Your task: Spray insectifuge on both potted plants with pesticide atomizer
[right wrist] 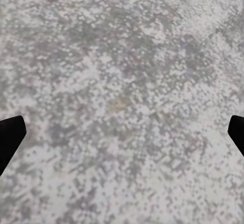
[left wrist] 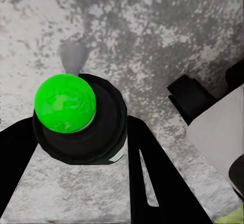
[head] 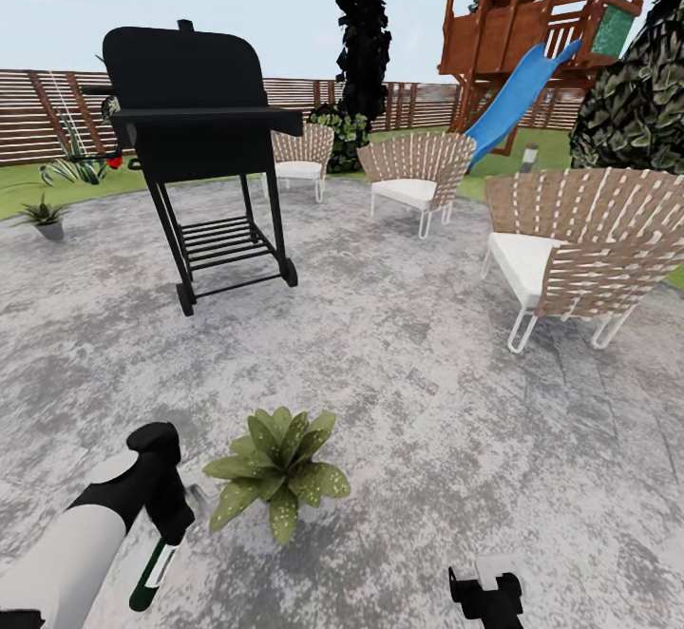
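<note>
My left gripper is shut on the pesticide atomizer, a slim dark bottle with a white label that hangs tilted downward over the patio. In the left wrist view the atomizer shows end-on, with a bright green round end between the black fingers. The broad-leaved potted plant stands just right of that gripper, its pot hidden under the leaves. The spikier potted plant sits far off at the left patio edge. My right gripper is low at the right and stands open over bare stone.
A black grill on wheels stands ahead at the left. Three woven chairs ring the grey patio on the right. Behind them rise a wooden playhouse with a blue slide, the slatted fence and a dark bush.
</note>
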Robot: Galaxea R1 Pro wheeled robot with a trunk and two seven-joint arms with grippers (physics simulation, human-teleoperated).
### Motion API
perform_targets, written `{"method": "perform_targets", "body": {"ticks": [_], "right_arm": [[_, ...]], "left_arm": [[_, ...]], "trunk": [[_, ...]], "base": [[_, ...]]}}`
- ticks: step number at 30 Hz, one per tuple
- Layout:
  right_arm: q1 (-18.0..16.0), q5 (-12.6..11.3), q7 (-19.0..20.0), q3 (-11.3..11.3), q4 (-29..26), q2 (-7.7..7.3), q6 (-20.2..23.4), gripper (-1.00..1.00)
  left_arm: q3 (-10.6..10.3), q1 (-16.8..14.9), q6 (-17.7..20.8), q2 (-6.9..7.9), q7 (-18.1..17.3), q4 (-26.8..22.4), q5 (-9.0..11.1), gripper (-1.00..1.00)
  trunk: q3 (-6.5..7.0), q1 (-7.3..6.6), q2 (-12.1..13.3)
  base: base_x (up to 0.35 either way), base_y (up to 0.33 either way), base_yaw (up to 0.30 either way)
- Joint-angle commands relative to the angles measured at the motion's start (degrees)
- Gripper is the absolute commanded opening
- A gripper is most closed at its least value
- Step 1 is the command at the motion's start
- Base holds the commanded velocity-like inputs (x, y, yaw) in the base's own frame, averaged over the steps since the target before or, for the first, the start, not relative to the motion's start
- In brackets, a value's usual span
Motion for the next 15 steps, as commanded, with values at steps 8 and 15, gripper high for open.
{"method": "perform_targets", "body": {"ticks": [8, 15], "right_arm": [[-0.03, 0.07, -0.45, 0.47, 0.03, -0.02, -0.07, 1.00], [-0.03, 0.08, -0.43, 0.47, 0.03, -0.02, -0.07, 1.00]], "left_arm": [[-2.60, 0.41, 0.63, 0.06, -0.76, -0.21, -1.00, -1.00], [-2.41, -0.11, 0.76, 0.44, -0.69, -0.21, -0.93, -1.00]], "trunk": [[-0.05, 0.00, -0.02], [-0.05, 0.00, -0.02]], "base": [[0.004, 0.009, -0.001], [-0.030, 0.247, -0.232]]}}
